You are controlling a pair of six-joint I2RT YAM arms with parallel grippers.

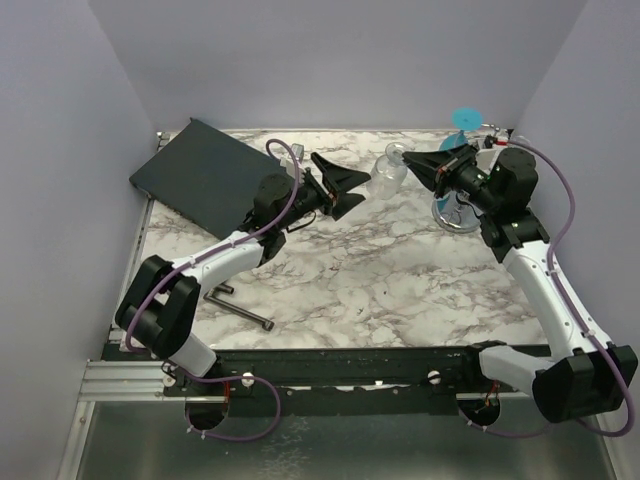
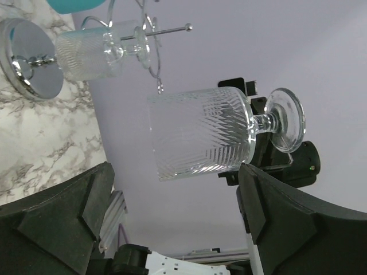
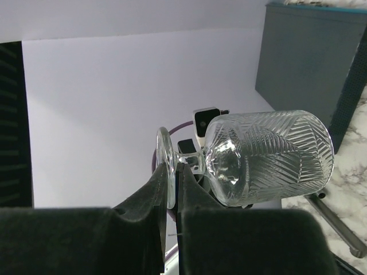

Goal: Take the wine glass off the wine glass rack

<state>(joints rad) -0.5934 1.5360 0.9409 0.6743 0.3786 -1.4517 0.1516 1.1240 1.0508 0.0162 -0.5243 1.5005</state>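
Marble table [image 1: 380,290]; right hand [image 3: 174,180] clamped on wine glass [image 3: 269,157]; left hand [image 1: 355,190] wide, empty.

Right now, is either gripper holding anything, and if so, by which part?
The right gripper pinches the clear ribbed wine glass by its flat foot, bowl lying sideways. The left gripper is open and holds nothing.

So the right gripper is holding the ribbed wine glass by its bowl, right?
Not the bowl. The right gripper is shut on the foot of the ribbed wine glass; the right wrist view shows it.
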